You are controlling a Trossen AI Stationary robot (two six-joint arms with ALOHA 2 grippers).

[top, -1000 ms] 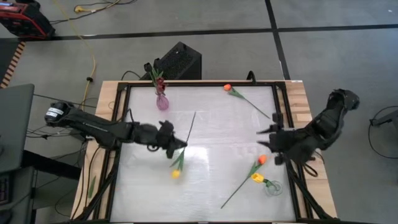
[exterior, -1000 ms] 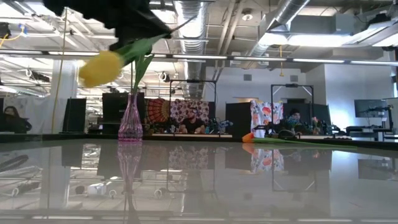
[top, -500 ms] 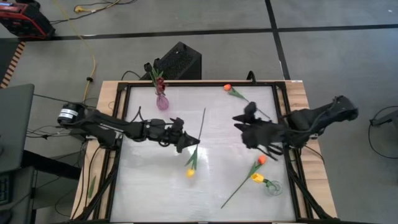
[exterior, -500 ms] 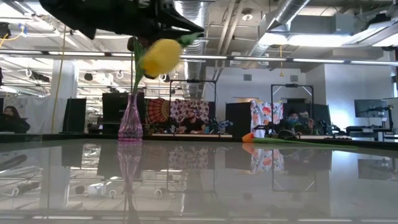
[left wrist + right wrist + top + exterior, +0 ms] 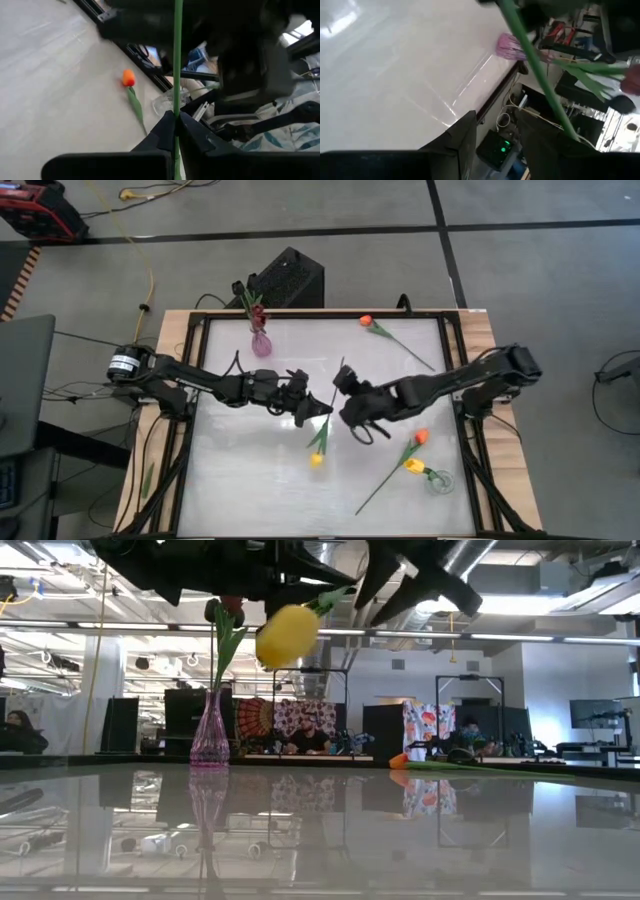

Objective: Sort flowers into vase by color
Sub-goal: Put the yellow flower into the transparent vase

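Observation:
My left gripper (image 5: pixel 316 409) is over the table's middle, shut on a yellow tulip (image 5: pixel 317 459) that it holds in the air; the head (image 5: pixel 288 635) shows in the low view. My right gripper (image 5: pixel 346 395) is open just right of the stem's free end (image 5: pixel 341 366). In the right wrist view the stem (image 5: pixel 540 75) crosses in front of the open fingers (image 5: pixel 540 137). A pink vase (image 5: pixel 261 344) with red flowers stands at the far left. Near the right edge, a clear vase (image 5: pixel 438 481) holds a yellow tulip (image 5: pixel 413 466), with an orange tulip (image 5: pixel 421 437) beside it. Another orange tulip (image 5: pixel 367 321) lies at the far edge. My left gripper pinches the yellow tulip's thin green stem (image 5: pixel 176 107) about midway along, between its two fingers. The fingers come roughly level from the table's left and lie across the stem. The tulip is lifted clear and tilted, its head toward the near edge and its bare end toward the far edge. My right gripper: I cannot tell whether it touches the stem.
The tabletop is white and glossy inside a black frame (image 5: pixel 190 380). A black box (image 5: pixel 290 278) sits behind the far edge near the pink vase. Bare surface lies along the near left part of the table. People and desks show in the room beyond.
My left gripper has carried the lifted yellow tulip from the table's left toward its middle. My right arm has swung from the right edge toward the left, until its gripper stands beside the tulip's stem.

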